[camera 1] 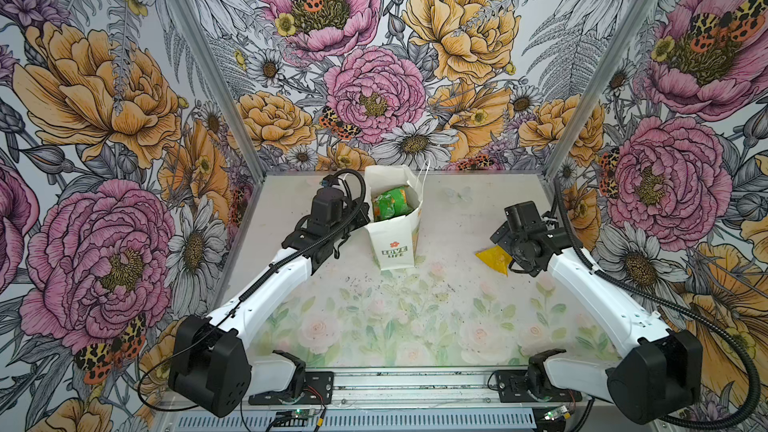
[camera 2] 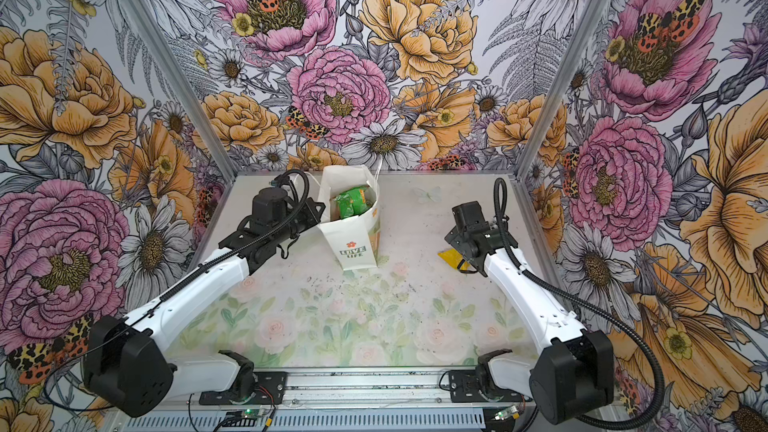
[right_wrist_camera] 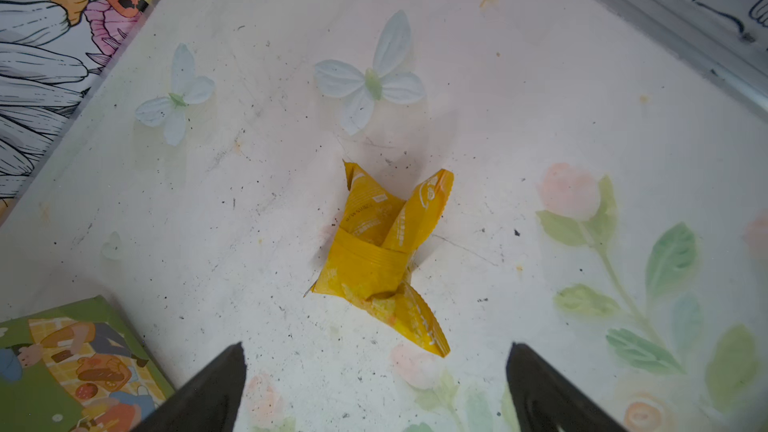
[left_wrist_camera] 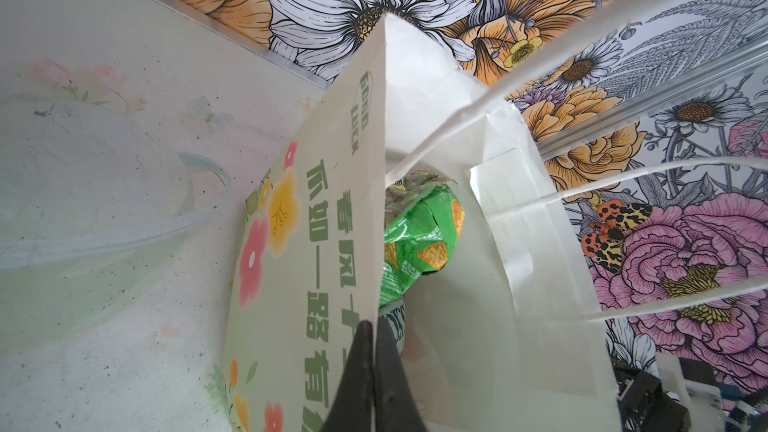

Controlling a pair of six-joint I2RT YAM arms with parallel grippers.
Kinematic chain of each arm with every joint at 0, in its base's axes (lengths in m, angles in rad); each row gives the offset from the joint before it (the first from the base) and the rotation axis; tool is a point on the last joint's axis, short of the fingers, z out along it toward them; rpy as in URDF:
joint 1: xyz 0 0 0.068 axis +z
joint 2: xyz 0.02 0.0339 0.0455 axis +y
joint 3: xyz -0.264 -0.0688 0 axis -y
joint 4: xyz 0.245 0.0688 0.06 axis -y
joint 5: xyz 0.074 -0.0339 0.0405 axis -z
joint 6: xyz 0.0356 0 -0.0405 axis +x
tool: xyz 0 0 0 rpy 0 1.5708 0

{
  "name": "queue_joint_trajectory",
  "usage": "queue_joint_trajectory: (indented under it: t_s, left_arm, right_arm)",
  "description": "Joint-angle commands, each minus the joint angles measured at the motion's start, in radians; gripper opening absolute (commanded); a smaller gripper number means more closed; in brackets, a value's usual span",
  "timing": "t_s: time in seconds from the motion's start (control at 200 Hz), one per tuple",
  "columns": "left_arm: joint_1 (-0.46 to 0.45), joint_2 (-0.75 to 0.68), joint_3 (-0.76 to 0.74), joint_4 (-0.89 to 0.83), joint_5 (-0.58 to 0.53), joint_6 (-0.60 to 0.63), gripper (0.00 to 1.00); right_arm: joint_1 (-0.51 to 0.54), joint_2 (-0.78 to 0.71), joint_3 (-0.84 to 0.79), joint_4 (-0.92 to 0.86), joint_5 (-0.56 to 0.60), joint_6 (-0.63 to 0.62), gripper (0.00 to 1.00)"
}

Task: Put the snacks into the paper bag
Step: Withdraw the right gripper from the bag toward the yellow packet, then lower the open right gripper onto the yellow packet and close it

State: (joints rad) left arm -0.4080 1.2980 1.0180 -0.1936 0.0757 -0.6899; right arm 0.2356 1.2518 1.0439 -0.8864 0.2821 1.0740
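Yellow snack (right_wrist_camera: 380,259) lies alone on the counter (camera 1: 449,218), well apart from the paper bag (camera 1: 394,243) that our left jaws pinch by the rim, so we think our wide-open right jaws, hanging over the snack, must next drop down and close on it.

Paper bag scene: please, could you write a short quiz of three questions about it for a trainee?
1. True or false: the right tool is open and the yellow packet lies free on the table.
2. The left tool is: A open above the table; B shut on the paper bag wall; C shut on a packet.
3. Which colour has the topmost packet seen inside the bag?
Key: 1 true; 2 B; 3 green.
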Motion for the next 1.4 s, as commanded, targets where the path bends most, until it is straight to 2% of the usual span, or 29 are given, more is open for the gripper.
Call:
queue_joint_trajectory:
  t_s: [0.0, 0.58, 1.396]
  left_arm:
    - [0.009, -0.006, 0.014, 0.043, 0.02, 0.009, 0.0]
    - [0.012, -0.011, 0.009, 0.043, 0.018, 0.01, 0.0]
    - [0.017, -0.006, 0.013, 0.034, 0.011, 0.01, 0.0]
  right_arm:
    - [-0.017, 0.018, -0.001, 0.003, -0.033, 0.023, 1.0]
    - [-0.074, 0.142, -0.005, 0.064, -0.143, 0.06, 1.0]
    - [-0.136, 0.383, 0.078, 0.125, -0.22, 0.009, 1.0]
